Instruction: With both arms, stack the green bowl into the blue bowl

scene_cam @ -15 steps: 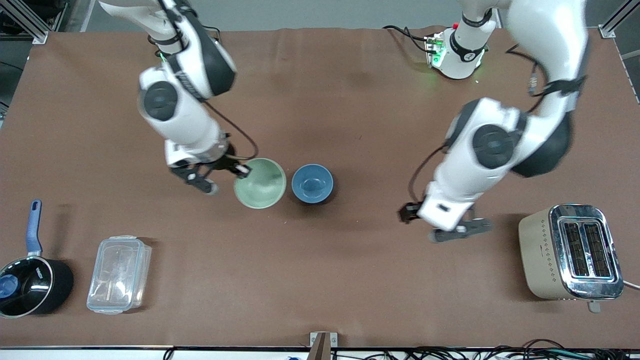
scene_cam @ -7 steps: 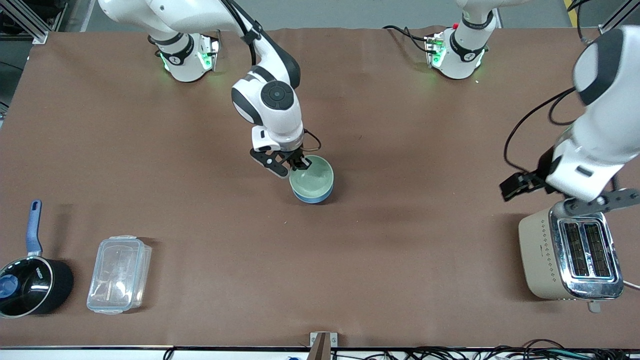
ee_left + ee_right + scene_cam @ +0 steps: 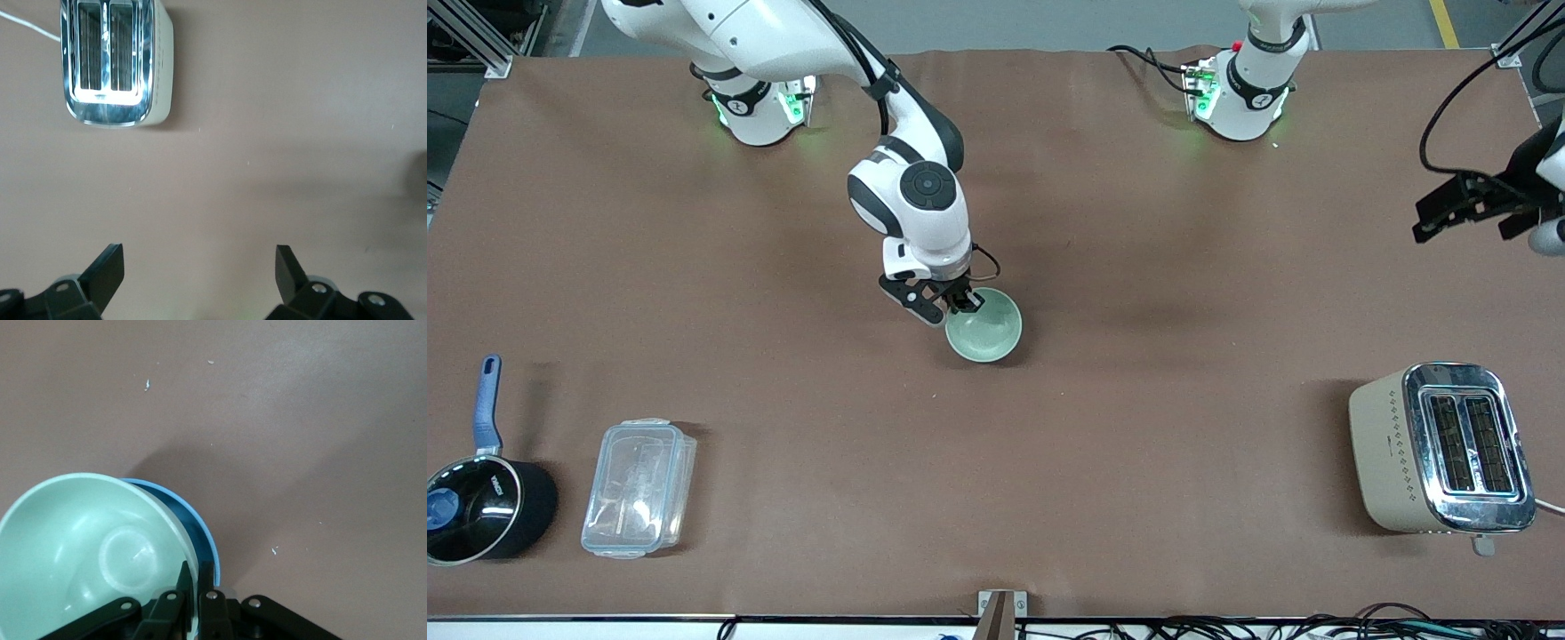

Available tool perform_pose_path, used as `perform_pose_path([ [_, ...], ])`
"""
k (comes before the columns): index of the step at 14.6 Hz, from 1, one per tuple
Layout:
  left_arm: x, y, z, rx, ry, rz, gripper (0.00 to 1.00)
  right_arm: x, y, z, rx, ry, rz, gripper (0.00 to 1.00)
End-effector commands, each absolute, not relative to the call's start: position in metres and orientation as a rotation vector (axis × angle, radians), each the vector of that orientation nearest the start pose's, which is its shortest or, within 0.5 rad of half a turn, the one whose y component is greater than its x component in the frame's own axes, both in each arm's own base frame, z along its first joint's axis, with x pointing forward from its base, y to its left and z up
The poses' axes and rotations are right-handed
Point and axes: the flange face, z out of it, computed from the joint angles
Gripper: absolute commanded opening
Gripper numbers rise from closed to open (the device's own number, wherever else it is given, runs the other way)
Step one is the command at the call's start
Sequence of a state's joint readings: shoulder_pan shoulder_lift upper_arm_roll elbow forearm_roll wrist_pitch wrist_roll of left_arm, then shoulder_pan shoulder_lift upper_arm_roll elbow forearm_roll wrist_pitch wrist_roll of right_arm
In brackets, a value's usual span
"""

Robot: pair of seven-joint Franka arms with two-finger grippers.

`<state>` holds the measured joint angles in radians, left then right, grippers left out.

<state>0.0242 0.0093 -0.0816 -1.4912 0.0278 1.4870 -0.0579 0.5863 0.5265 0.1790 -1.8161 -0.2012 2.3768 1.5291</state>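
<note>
The green bowl (image 3: 985, 327) sits inside the blue bowl near the middle of the table. In the front view the blue bowl is hidden under it. In the right wrist view the blue bowl (image 3: 200, 528) shows as a crescent around the green bowl (image 3: 87, 547). My right gripper (image 3: 953, 307) is shut on the green bowl's rim, one finger inside and one outside, also seen in the right wrist view (image 3: 195, 577). My left gripper (image 3: 1467, 209) is up in the air at the left arm's end of the table, open and empty, with its fingertips wide apart in the left wrist view (image 3: 200, 267).
A beige and chrome toaster (image 3: 1440, 449) stands near the front camera at the left arm's end, also in the left wrist view (image 3: 115, 61). A clear lidded container (image 3: 639, 487) and a black saucepan with a blue handle (image 3: 480, 498) stand at the right arm's end.
My right gripper carried the green bowl over and lowered it fully into the blue bowl, now hidden in the front view. My left arm swung away up toward its table end.
</note>
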Motion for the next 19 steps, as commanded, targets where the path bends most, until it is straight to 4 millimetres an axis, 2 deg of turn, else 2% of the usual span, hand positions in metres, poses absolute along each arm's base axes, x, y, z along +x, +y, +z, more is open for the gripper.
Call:
perform_pose_path([
  [1,0.541,-0.034,0.649,-3.125,0.027,0.035,1.0,0.481,0.45,0.252,-2.973,0.987,-0.141,0.55],
  [2,0.542,-0.034,0.648,-3.124,0.029,0.037,1.0,0.481,0.45,0.252,-2.975,0.988,-0.142,0.85],
  [3,0.542,-0.034,0.648,-3.124,0.032,0.037,1.0,0.483,0.448,0.257,-2.974,0.99,-0.155,1.0],
  [4,0.541,-0.036,0.651,-3.124,0.036,0.027,1.0,0.489,0.446,0.268,-2.966,0.996,-0.168,1.0],
  [6,0.541,-0.035,0.654,-3.131,0.037,0.016,1.0,0.505,0.437,0.309,-2.999,1.042,-0.183,1.0],
  [8,0.541,-0.037,0.656,-3.163,0.035,0.009,1.0,0.525,0.413,0.35,-3.109,1.023,-0.156,1.0],
  [10,0.543,-0.038,0.655,-3.167,0.035,0.007,1.0,0.546,0.36,0.405,-3.227,0.882,-0.136,1.0],
  [12,0.548,-0.039,0.646,-3.184,0.036,0.025,1.0,0.565,0.296,0.46,-3.249,0.799,-0.148,1.0],
  [13,0.547,-0.043,0.647,-3.196,0.045,0.024,1.0,0.57,0.267,0.481,-3.271,0.732,-0.144,1.0],
  [16,0.549,-0.047,0.641,-3.218,0.048,0.019,1.0,0.576,0.179,0.542,-3.276,0.66,-0.144,1.0],
  [18,0.547,-0.054,0.636,-3.219,0.061,-0.009,1.0,0.572,0.136,0.574,-3.241,0.592,-0.127,1.0],
  [19,0.545,-0.066,0.63,-3.215,0.058,-0.026,1.0,0.567,0.114,0.588,-3.234,0.537,-0.112,1.0],
])
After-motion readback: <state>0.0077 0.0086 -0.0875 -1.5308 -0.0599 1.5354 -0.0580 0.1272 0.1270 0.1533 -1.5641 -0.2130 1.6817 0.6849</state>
